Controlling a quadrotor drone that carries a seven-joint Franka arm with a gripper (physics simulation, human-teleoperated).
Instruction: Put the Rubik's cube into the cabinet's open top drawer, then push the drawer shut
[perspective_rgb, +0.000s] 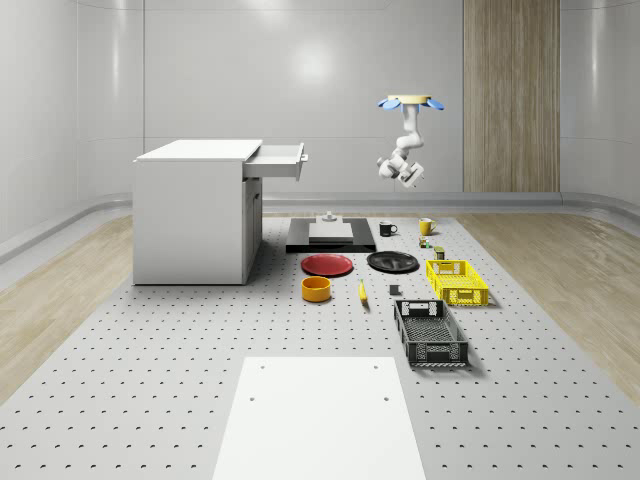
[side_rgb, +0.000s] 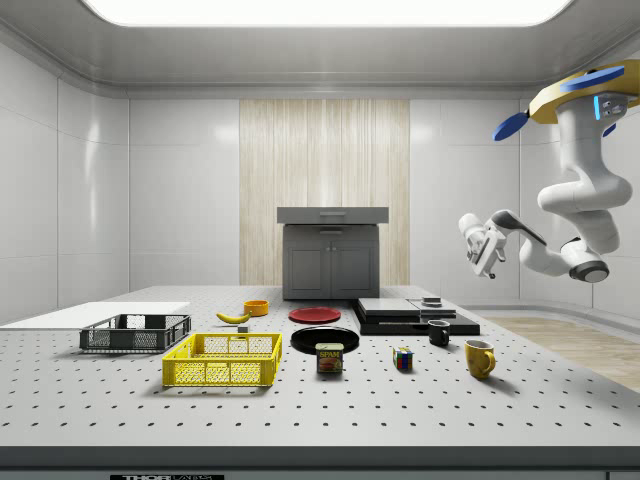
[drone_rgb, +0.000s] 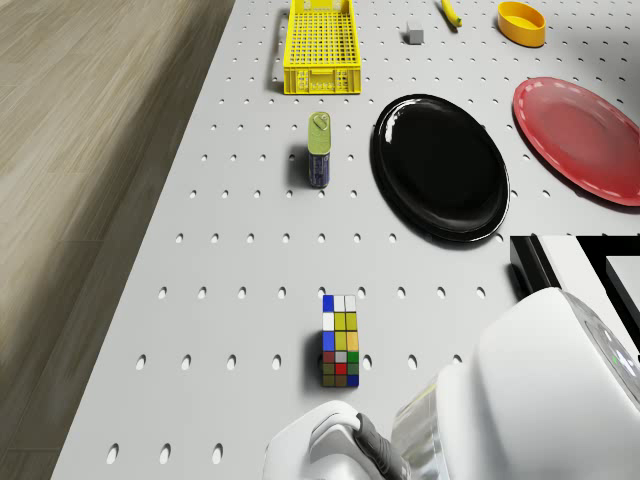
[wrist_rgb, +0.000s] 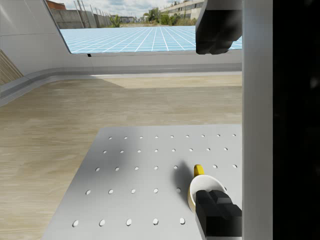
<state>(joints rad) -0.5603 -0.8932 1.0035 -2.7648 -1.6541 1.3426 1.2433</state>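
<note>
The Rubik's cube (drone_rgb: 340, 342) lies on the perforated table, near the can and the mugs (side_rgb: 402, 359) (perspective_rgb: 425, 241). The drone (perspective_rgb: 410, 102) hovers high above that part of the table, to the right of the cabinet in the whole-scene view. Its arm hangs down, and the gripper (perspective_rgb: 406, 177) (side_rgb: 479, 249) is well above the cube, open and holding nothing. In the wrist view the dark fingertips (wrist_rgb: 217, 31) stand far apart, with the yellow mug (wrist_rgb: 201, 189) far below between them. The white cabinet (perspective_rgb: 195, 215) has its top drawer (perspective_rgb: 281, 160) pulled out.
On the table are a yellow crate (perspective_rgb: 457, 281), a black crate (perspective_rgb: 430, 333), a black plate (drone_rgb: 440, 165), a red plate (drone_rgb: 585, 135), an orange bowl (perspective_rgb: 316, 289), a banana (perspective_rgb: 362, 291), a can (drone_rgb: 318, 150), a black mug (perspective_rgb: 387, 228) and a black platform (perspective_rgb: 330, 234). A white board (perspective_rgb: 320, 415) lies in front.
</note>
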